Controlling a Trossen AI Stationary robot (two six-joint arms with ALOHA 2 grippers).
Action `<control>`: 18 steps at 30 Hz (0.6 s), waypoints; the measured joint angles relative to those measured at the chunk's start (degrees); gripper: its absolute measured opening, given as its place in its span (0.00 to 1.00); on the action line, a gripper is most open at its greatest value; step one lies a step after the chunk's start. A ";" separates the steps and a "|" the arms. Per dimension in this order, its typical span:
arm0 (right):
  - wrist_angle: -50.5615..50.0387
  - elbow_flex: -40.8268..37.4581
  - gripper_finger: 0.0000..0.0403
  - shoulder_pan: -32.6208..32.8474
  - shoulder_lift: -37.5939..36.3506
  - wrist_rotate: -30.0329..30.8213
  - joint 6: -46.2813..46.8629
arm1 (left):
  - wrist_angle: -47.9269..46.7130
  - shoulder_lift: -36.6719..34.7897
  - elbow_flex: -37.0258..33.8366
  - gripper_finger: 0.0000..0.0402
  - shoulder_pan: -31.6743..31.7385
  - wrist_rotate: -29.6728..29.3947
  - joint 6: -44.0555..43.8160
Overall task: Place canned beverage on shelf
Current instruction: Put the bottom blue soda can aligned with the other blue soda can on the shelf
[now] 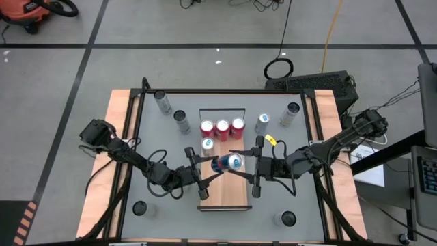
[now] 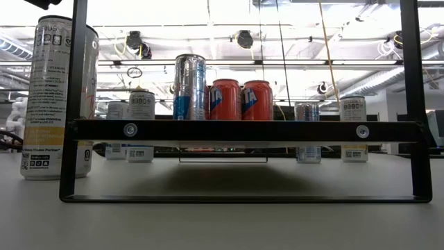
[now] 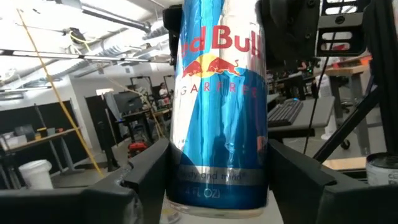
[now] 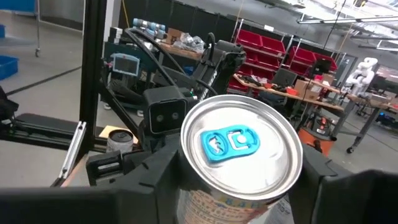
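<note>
A blue-and-silver canned beverage [image 1: 229, 162] hangs on its side above the middle of the light-wood shelf [image 1: 225, 193]. My left gripper [image 1: 207, 172] is opening at its base end and my right gripper [image 1: 250, 166] holds its top end. The silver lid with a blue tab [image 4: 227, 144] faces the right wrist camera. At the shelf's far end three red cans [image 1: 222, 128] stand upright, with a silver-blue can [image 1: 207, 144] beside them. The low view shows the shelf's dark front edge [image 2: 243, 130] and these cans [image 2: 189, 87], but neither gripper. My left gripper is letting go of the can's lower wall [image 3: 217, 180], near its base, between its two fingers [image 3: 149, 171]. It comes level from the table's left, along the can. The can is clear of the shelf. My right gripper has its two fingers [image 4: 158, 171] on opposite sides of the can just below the lid's rim [image 4: 186, 155]. It comes level from the table's right, and the can slants between both grippers, its lid end higher.
Loose cans stand on the grey table around the shelf: at the far left [image 1: 162, 102], far right [image 1: 289, 115], near left [image 1: 140, 208] and near right [image 1: 288, 219]. A tall can [image 2: 59, 97] stands close to the low camera. The shelf's near half is bare.
</note>
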 joint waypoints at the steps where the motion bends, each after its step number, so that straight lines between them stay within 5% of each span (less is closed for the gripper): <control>1: -0.49 0.00 0.46 0.00 -0.21 -0.09 -0.01 | -0.23 0.00 0.00 0.60 0.00 -0.49 0.00; 9: -9.49 -0.02 0.47 -1.01 -4.22 -1.67 2.79 | -3.18 -3.25 0.00 0.81 -0.95 -6.40 0.51; 18: -18.66 -0.02 0.46 -5.28 -8.55 -8.81 6.05 | -16.84 -9.96 0.04 0.84 -1.62 -7.70 -2.38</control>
